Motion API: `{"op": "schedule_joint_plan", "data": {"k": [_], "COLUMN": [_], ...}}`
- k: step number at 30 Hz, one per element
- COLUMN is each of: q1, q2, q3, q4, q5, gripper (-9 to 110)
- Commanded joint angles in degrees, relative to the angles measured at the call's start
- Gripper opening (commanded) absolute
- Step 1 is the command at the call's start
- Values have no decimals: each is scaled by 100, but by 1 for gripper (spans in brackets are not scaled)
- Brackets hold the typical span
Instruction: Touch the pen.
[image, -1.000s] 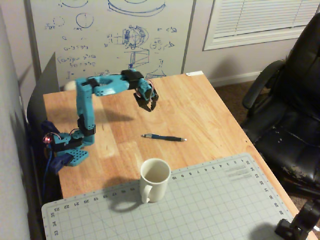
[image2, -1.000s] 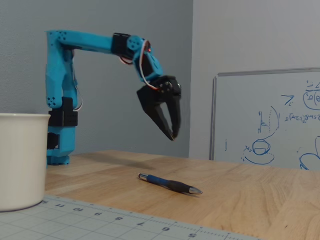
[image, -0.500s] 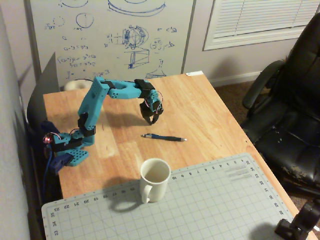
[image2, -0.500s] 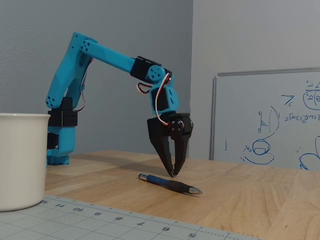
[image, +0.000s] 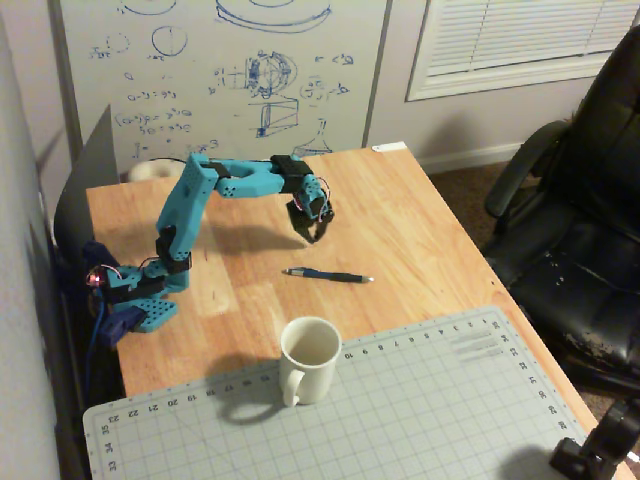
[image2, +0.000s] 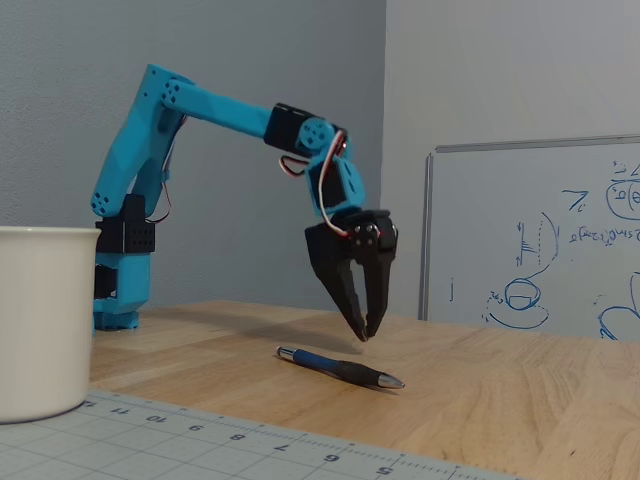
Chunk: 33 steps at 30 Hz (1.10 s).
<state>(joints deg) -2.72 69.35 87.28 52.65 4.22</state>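
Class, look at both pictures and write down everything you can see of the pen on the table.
The pen is thin, straight and dark blue-black, with a small silvery tip at one end and a paler end at the other. It lies flat on the bare wooden table, between the white mug and the gripper. In the low fixed view the gripper's closed fingertips hang above it, apart. Nothing touches it but the table.

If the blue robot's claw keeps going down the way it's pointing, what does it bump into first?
Probably the wooden table. The gripper points almost straight down, and in the high fixed view its tips sit beyond the pen, so it would likely miss it. Depth is hard to judge.
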Motion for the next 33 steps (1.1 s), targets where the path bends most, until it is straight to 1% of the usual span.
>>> {"op": "schedule_joint_plan", "data": {"k": [1,6,10,20,25,33], "q1": [483,1143,1740,2382,2417,2065], "q2": [896,984,967,853,422,308], "q3": [-483,-396,-448,-404,-457,-527], "q4": [0,35,343,923,940,888], "q5": [0,-9,-26,-35,-35,-26], "gripper": [1,1,1,1,1,1]}}
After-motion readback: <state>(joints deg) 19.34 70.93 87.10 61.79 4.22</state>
